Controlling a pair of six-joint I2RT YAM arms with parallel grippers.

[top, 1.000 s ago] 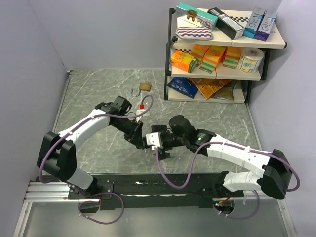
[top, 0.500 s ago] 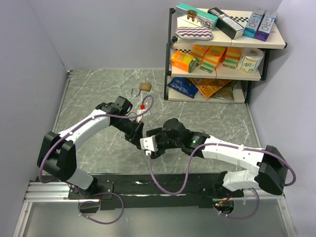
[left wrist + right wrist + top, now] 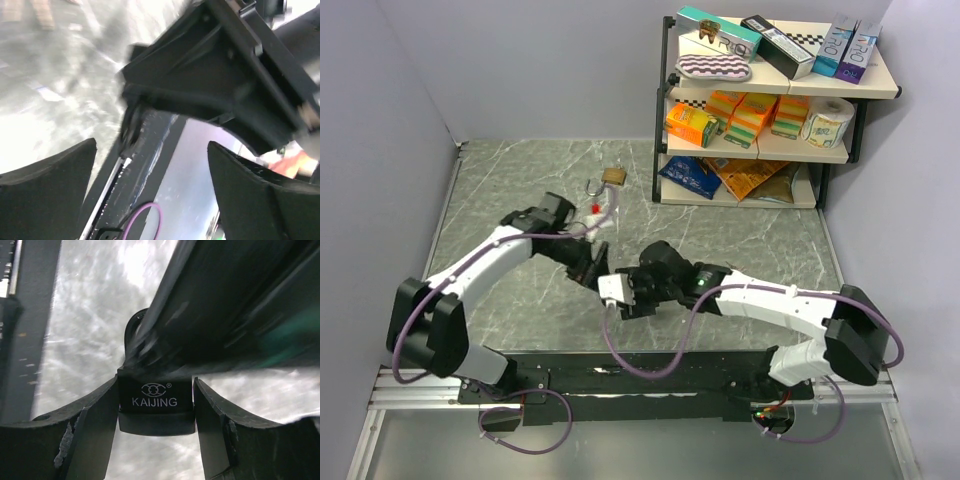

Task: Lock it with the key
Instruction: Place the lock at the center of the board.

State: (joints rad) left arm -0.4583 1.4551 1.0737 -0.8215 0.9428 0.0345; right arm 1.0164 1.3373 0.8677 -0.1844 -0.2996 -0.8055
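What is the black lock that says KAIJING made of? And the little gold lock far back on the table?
The black KAIJING padlock looks like matt black painted metal or a plastic cover, with white printed letters; I can't tell which. The small gold padlock looks like brass, yellow and a bit shiny, and its curved shackle looks like silvery steel.

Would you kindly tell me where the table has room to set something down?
The grey marble table is bare far left, between the wall and the small brass padlock, and right, between the black metal shelf rack and the white right arm. The middle is crowded: left gripper and right gripper meet at a black KAIJING padlock.
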